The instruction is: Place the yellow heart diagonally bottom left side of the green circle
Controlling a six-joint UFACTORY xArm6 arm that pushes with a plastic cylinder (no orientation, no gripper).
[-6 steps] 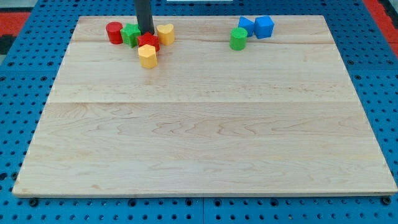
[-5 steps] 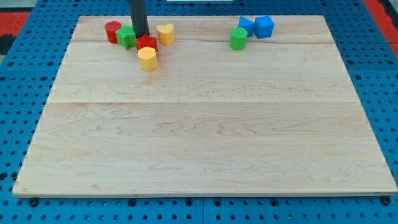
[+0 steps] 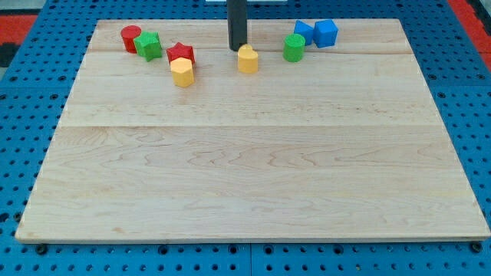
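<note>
The yellow heart lies near the view's top, left of and slightly below the green circle. My tip is right at the heart's upper left edge, touching or almost touching it. The rod rises straight up out of the view's top. The green circle stands about a block's width to the right of the heart.
Two blue blocks sit just above right of the green circle. At the top left are a red cylinder, a green block, a red star and a yellow block. The wooden board lies on a blue pegboard.
My tip moved right from the left cluster to the yellow heart. The heart slid right toward the green circle. The red cylinder and green block shifted slightly left.
</note>
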